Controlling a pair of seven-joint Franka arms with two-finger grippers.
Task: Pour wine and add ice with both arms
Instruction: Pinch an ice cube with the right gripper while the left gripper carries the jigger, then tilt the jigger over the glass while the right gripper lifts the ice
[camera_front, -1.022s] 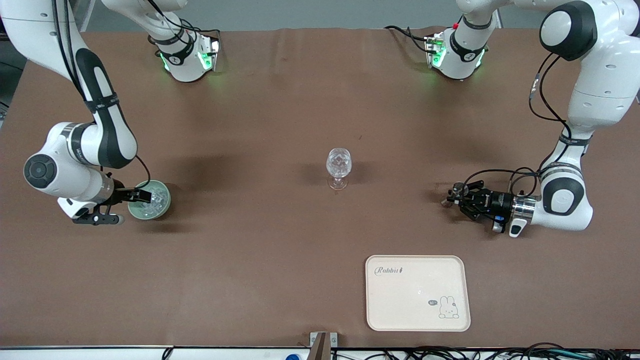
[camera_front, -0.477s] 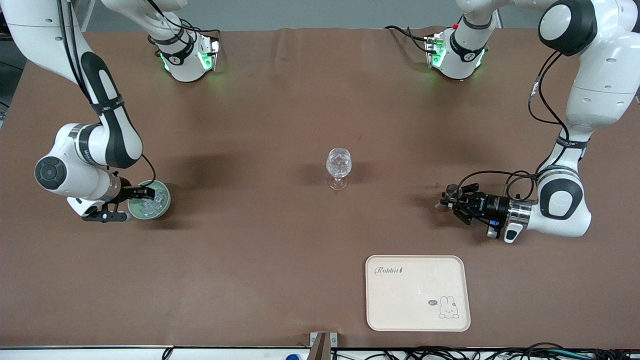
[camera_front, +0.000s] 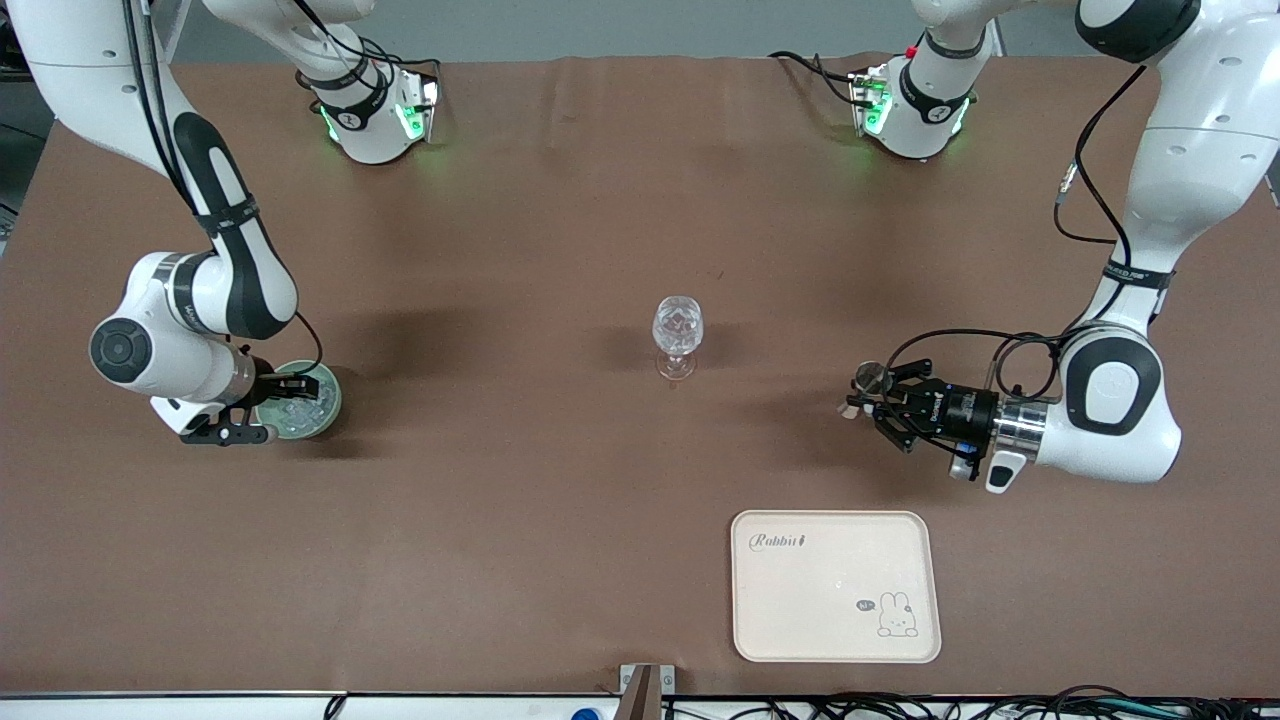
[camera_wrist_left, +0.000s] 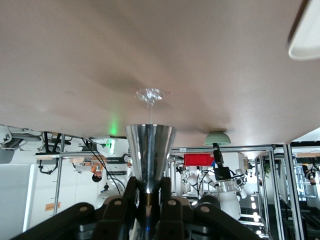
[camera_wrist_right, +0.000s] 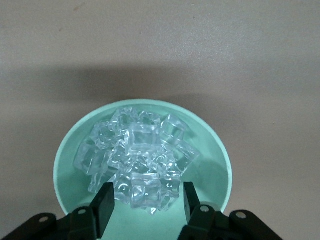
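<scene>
A mint-green bowl (camera_front: 318, 412) holds a pile of clear ice cubes (camera_wrist_right: 142, 155) at the right arm's end of the table. My right gripper (camera_wrist_right: 147, 206) is open and points down into the bowl (camera_wrist_right: 216, 167), its fingers either side of the nearest cubes; the front view shows it (camera_front: 285, 392) there too. A clear stemmed wine glass (camera_front: 677, 334) stands mid-table. My left gripper (camera_front: 858, 398) is shut on a small silver conical measuring cup (camera_wrist_left: 150, 147), held level above the table between the glass (camera_wrist_left: 149, 96) and the left arm's end.
A cream tray (camera_front: 835, 585) with a rabbit drawing lies near the front edge, nearer to the front camera than the left gripper. Both arm bases stand along the back edge. Cables run along the front edge.
My left gripper has carried the silver cup toward the wine glass. My right arm has shifted closer over the green bowl, its gripper still open above the ice.
</scene>
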